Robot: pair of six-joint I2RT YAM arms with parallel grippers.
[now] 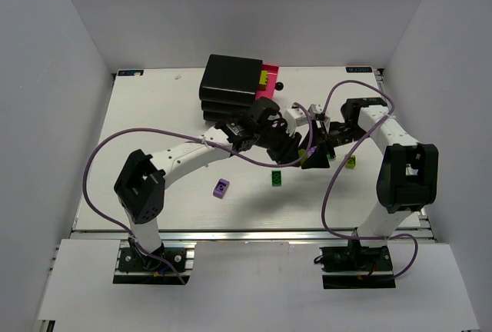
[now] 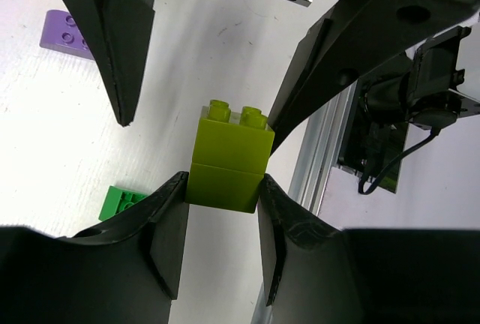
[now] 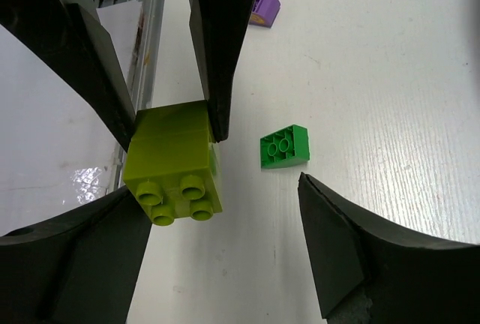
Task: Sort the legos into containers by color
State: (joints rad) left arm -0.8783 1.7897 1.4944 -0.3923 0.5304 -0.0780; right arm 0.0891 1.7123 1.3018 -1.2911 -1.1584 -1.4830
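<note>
White tabletop [image 1: 154, 109], faintly scuffed, walled by plain white panels. Left gripper [image 2: 223, 208]: pinching a lime-yellow brick [image 2: 229, 160] above the surface. Right gripper [image 3: 217, 211]: spread wide around that brick. Green brick [image 3: 284, 146], purple brick [image 3: 265, 7]: loose on tabletop. Black cabinet [image 1: 229, 82]: rear centre, pink drawer [image 1: 269, 80] out.

White table [image 1: 154, 117] carries black cabinet [image 1: 229, 86], purple brick [image 1: 221, 187], green brick [image 1: 276, 179], lime brick [image 1: 350, 162]
</note>
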